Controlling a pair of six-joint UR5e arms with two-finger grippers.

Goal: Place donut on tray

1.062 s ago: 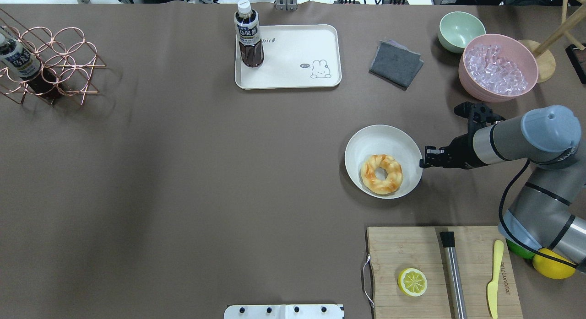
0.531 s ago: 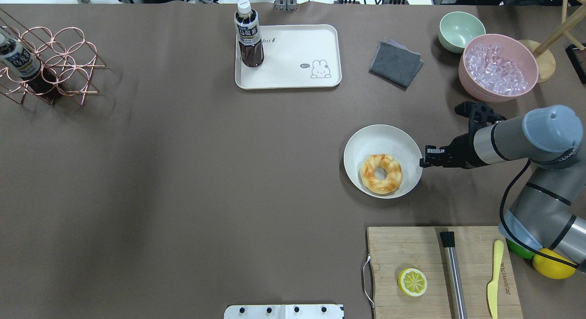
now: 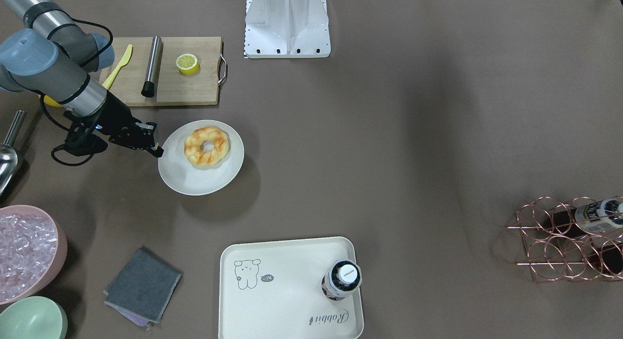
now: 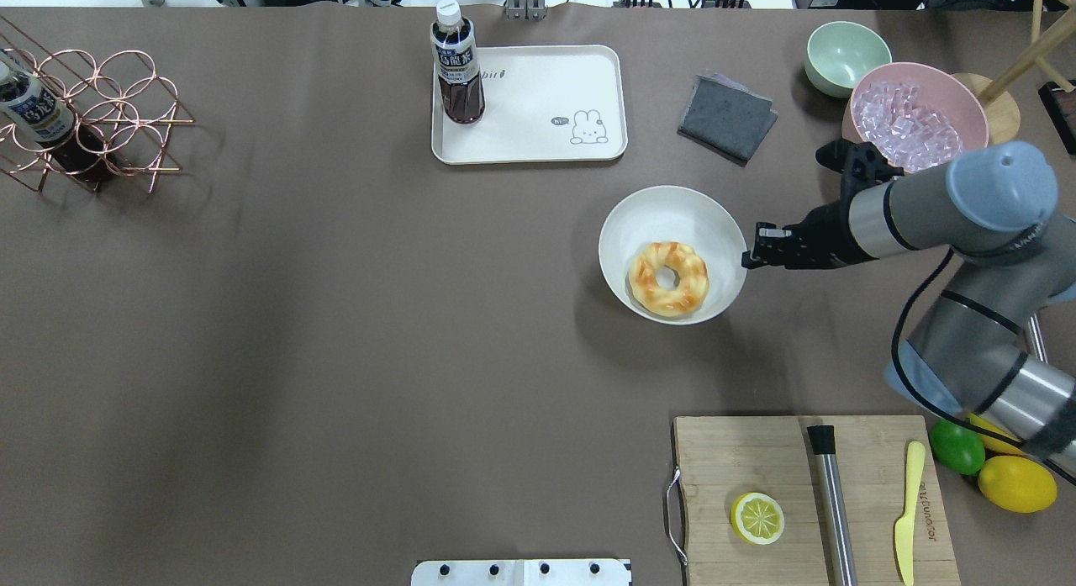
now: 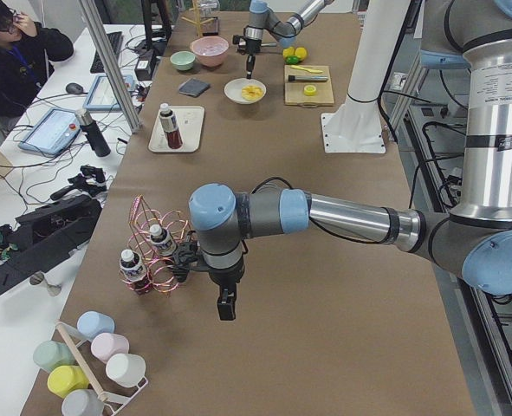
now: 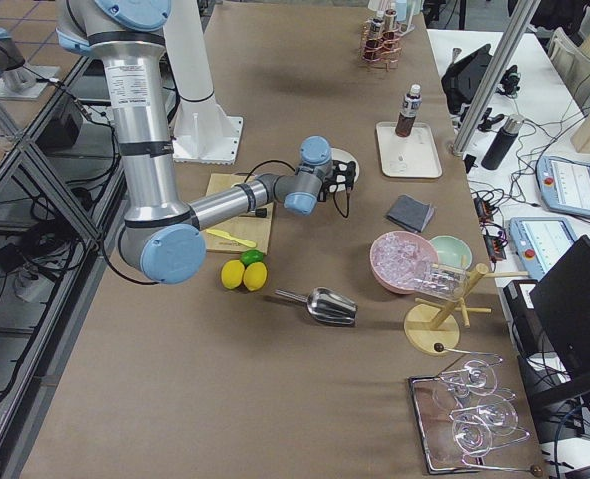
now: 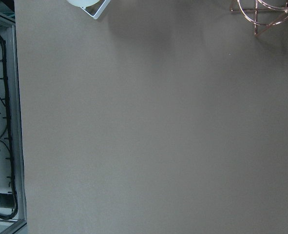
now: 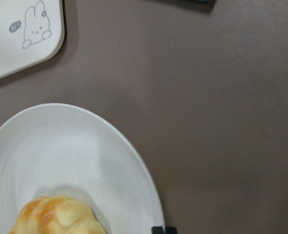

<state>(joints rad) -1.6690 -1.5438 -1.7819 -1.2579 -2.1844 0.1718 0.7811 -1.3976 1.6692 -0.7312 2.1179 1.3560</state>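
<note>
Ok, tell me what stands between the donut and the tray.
Nothing visible: only bare table lies between the donut, on its plate, and the tray. A bottle stands in one tray corner; the rest is bare.

A round white plate (image 4: 672, 216) is over the brown table (image 4: 336, 317). A wooden board (image 4: 756, 460) holds half a lemon (image 4: 757, 518), a metal stick (image 4: 832, 502) and a yellow knife (image 4: 908, 510). A lime (image 4: 957, 447) and two whole lemons (image 4: 1017, 483) lie beside it. A grey cloth (image 4: 727, 117) lies near a green bowl (image 4: 846, 56) and a pink bowl (image 3: 59, 254) full of ice. A copper rack (image 4: 126, 90) holds bottles (image 4: 29, 102)
</note>
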